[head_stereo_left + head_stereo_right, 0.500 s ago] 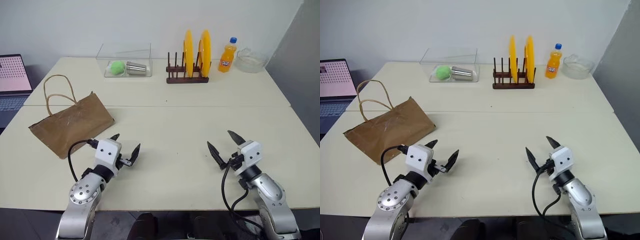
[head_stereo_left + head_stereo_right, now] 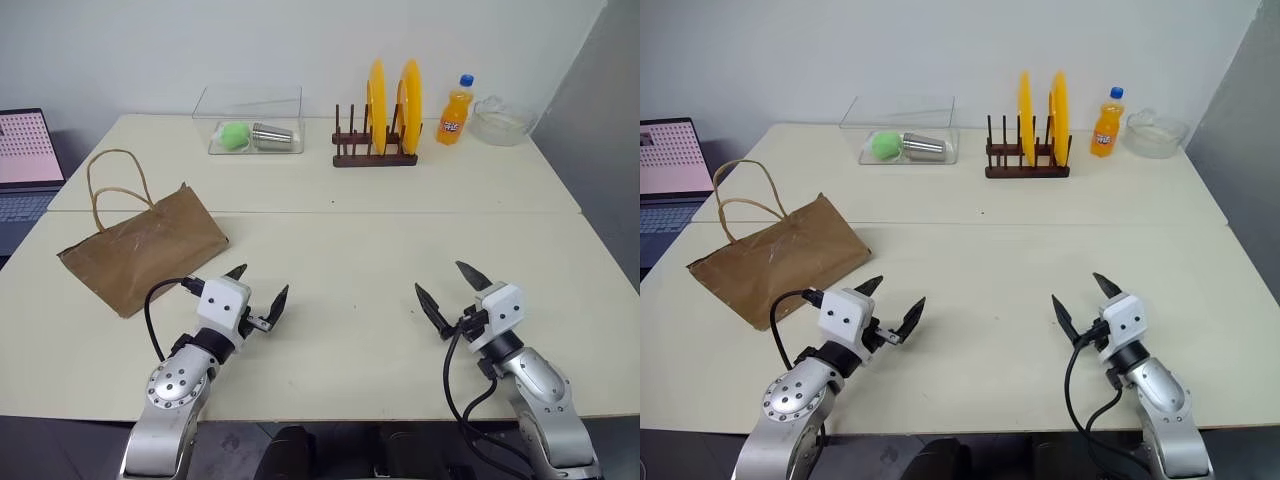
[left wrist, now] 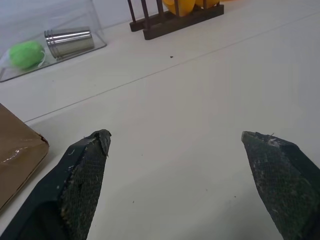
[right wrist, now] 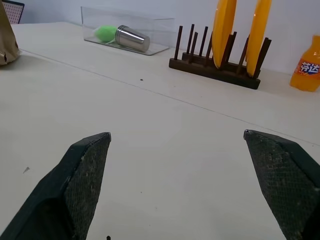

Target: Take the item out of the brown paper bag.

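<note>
brown paper bag (image 2: pixel 142 248) lies on its side near the table's (image 2: pixel 400 240) left edge; the item isn't visible, presumably inside. my left gripper (image 2: pixel 262 295) and right gripper (image 2: pixel 447 288) hover spread wide and empty, ready to approach.

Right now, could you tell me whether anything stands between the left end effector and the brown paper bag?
Nothing visible does. The brown paper bag lies on its side on the table, just beyond the open left end effector, with bare tabletop between them. The item itself cannot be seen.

paper bag (image 2: pixel 140 247) left, rack (image 2: pixel 375 152) behind
</note>
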{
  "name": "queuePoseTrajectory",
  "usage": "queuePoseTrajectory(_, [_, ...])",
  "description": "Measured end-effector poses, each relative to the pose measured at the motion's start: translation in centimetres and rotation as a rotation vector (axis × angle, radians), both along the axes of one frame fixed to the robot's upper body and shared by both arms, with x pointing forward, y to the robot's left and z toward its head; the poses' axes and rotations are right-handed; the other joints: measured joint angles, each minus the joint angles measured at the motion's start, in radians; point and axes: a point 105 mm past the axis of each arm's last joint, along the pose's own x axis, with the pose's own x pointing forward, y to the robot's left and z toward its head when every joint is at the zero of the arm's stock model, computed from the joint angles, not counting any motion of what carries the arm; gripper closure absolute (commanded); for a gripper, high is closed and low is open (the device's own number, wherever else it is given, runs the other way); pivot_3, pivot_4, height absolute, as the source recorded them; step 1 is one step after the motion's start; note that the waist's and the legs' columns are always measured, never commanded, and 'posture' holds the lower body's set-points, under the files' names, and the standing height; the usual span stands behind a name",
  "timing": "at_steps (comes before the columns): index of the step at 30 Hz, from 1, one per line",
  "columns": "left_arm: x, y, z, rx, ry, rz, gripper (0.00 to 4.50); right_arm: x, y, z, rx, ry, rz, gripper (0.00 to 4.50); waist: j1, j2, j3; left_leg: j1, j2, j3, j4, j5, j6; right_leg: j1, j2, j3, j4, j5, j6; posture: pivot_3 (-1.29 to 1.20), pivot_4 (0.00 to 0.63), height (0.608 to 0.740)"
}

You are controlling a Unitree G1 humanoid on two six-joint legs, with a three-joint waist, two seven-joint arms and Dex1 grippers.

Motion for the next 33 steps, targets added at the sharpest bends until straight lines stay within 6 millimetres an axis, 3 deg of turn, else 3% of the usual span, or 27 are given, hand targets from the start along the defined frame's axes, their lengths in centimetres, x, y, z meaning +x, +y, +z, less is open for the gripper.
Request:
queuePoseTrajectory(8, [0.1,0.9,0.4,-0.004,-0.019,0.044,0.05,0.4,0.6,0.9,-0.022,-0.032,0.048,0.00,0.000,0.000,0.000,0.000,0.000,0.000,0.000,0.000,0.000,0.000,0.000,0.000,0.000,0.000,0.000,0.00,0.150,0.740])
queuePoseTrajectory(16, [-0.1,4.7,2.0,-0.052,-0.066,0.156,0.05,1.5,3.3,3.7,-0.068,-0.103,0.236,0.00,-0.001,0.000,0.000,0.000,0.000,0.000,0.000,0.000,0.000,0.000,0.000,0.000,0.000,0.000,0.000,0.00,0.150,0.740])
queuePoseTrajectory(24, [-1.8,9.2,5.7,-0.028,-0.089,0.192,0.05,1.0,7.6,7.9,-0.040,-0.073,0.628,0.00,-0.002,-0.001,0.001,0.000,0.000,-0.001,0.000,0.000,0.000,0.000,0.000,-0.001,-0.001,0.000,0.000,0.00,0.150,0.740])
queuePoseTrajectory(33, [-4.9,11.9,8.0,-0.168,0.004,0.211,0.05,0.2,9.6,10.5,-0.041,-0.055,0.845,0.00,0.000,-0.001,0.002,-0.001,0.000,-0.003,0.000,0.000,0.000,0.000,0.000,-0.002,-0.001,0.000,-0.001,0.00,0.150,0.740])
